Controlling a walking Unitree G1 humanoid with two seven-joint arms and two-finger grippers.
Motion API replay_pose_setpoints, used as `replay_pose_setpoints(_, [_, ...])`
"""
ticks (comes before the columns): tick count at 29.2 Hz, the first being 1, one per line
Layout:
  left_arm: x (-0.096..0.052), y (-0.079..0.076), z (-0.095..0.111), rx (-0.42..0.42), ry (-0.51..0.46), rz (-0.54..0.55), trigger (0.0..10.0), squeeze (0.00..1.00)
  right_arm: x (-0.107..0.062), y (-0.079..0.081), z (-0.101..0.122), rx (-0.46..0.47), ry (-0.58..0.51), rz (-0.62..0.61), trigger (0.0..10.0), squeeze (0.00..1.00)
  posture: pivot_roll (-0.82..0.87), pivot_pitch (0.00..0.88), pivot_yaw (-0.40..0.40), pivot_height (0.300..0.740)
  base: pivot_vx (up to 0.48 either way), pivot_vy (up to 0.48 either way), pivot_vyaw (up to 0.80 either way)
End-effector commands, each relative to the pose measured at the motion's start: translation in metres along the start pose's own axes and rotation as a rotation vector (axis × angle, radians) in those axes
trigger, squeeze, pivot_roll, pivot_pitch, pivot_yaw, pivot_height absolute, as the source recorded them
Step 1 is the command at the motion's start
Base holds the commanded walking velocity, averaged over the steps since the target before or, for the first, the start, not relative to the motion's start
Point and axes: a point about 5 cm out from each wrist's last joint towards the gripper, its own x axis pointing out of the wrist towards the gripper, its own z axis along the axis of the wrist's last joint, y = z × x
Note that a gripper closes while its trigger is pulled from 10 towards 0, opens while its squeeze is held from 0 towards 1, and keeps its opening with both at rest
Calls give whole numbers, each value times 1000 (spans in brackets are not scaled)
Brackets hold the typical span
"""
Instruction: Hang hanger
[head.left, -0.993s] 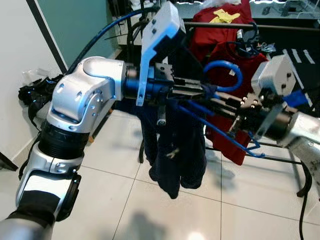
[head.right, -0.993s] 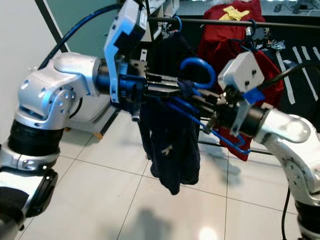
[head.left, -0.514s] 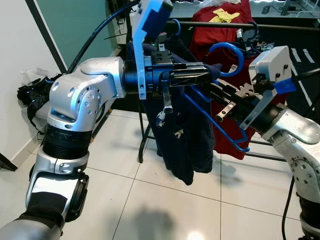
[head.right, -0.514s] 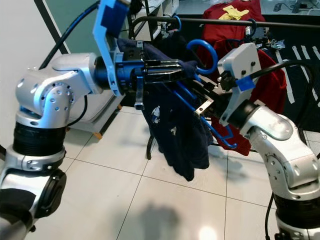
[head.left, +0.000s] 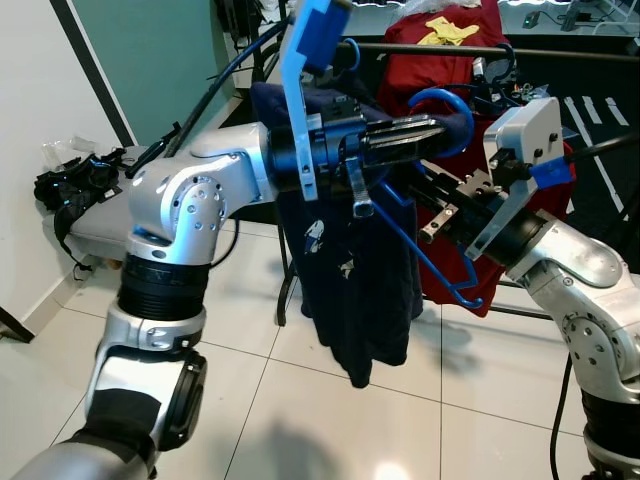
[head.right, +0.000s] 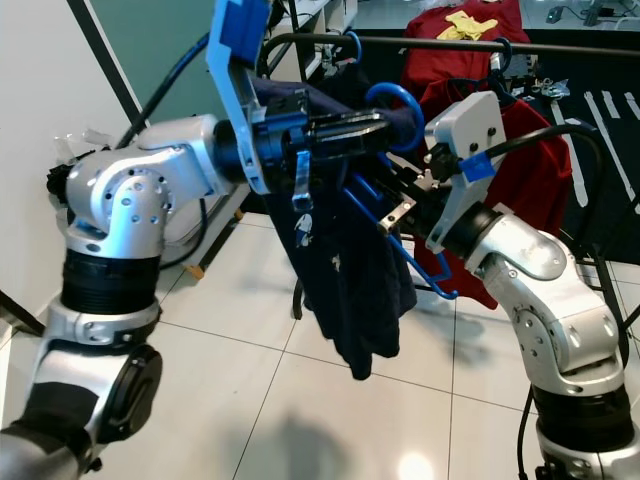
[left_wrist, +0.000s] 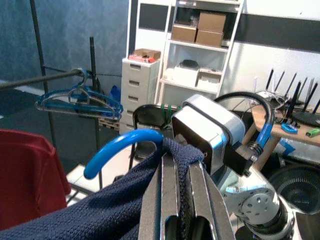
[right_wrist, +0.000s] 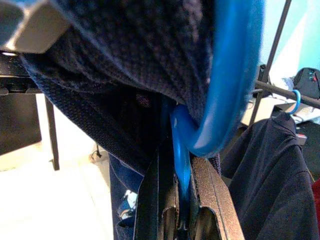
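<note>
One blue plastic hanger (head.left: 440, 250) with a curved hook carries one dark navy knit garment (head.left: 355, 290), raised just before the far black rail (head.left: 480, 50). Left gripper (head.left: 425, 128) pinches the knit collar; right gripper (right_wrist: 180, 200) clamps the hanger neck. Two red shirts (head.left: 440, 60) hang behind.

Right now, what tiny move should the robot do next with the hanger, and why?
Probably get the hanger's bare side into the sweater first, before going to the rail. Its blue hook sits below and short of the rail, so it can't catch yet. The left gripper is shut on the sweater at the collar and the right gripper is shut on the hanger, so the left should let go and move to the sweater's other side while the right holds the hanger.
</note>
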Motion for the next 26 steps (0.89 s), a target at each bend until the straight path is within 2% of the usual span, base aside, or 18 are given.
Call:
replay_pose_setpoints(1, [3,-6,7,17,-22,-48,10000,0,2,2,-3,1,10,-2,10000,0,-2,85,72,740,0,0,0])
replay_pose_setpoints(4, [4,-2,6,2,-39,-31,10000,0,1,1,-3,2,13,-8,10000,0,-1,81,71,740,0,0,0])
replay_pose_setpoints(5, [-6,1,-13,11,38,46,10000,1000,1,-6,-3,14,-3,-53,10000,0,5,76,74,740,0,0,0])
replay_pose_setpoints(6, [-14,2,-27,20,100,95,10000,1000,0,-12,-3,24,-14,-87,10000,0,5,76,74,740,0,0,0])
replay_pose_setpoints(7, [-14,2,-27,20,100,95,10000,1000,0,-12,-3,24,-14,-87,10000,0,5,76,74,740,0,0,0])
replay_pose_setpoints(8, [-22,3,-42,39,170,140,10000,1000,0,-18,-2,37,-33,-123,10000,0,10,80,74,740,0,0,0])
replay_pose_setpoints(9, [-22,3,-42,39,170,140,10000,1000,0,-18,-2,37,-33,-123,10000,0,10,80,74,740,0,0,0])
replay_pose_setpoints(10, [-29,4,-53,61,232,175,10000,1000,0,-23,-1,54,-59,-152,10000,0,11,82,72,740,0,0,0])
replay_pose_setpoints(12, [-29,4,-53,61,232,175,10000,1000,0,-23,-1,54,-59,-152,10000,0,11,82,72,740,0,0,0])
replay_pose_setpoints(15, [-43,7,-65,99,310,233,10000,1000,-4,-34,5,72,-116,-198,10000,0,14,83,68,740,0,0,0])
replay_pose_setpoints(17, [-43,7,-65,99,310,233,10000,1000,-4,-34,5,72,-116,-198,10000,0,14,83,68,740,0,0,0])
replay_pose_setpoints(18, [-51,11,-66,112,325,279,10000,1000,-7,-41,11,83,-154,-213,10000,0,17,84,67,740,0,0,0])
replay_pose_setpoints(20, [-66,19,-60,109,291,377,10000,1000,-14,-50,21,118,-228,-199,10000,0,20,86,63,740,0,0,0])
replay_pose_setpoints(21, [-66,19,-60,109,291,377,10000,1000,-14,-50,21,118,-228,-199,10000,0,20,86,63,740,0,0,0])
replay_pose_setpoints(23, [-76,25,-51,105,219,472,10000,1000,-19,-48,25,170,-274,-123,10000,0,21,86,62,740,0,0,0])
replay_pose_setpoints(26, [-81,29,-46,105,177,528,10000,1000,-20,-43,25,198,-286,-65,10000,0,21,86,62,740,0,0,0])
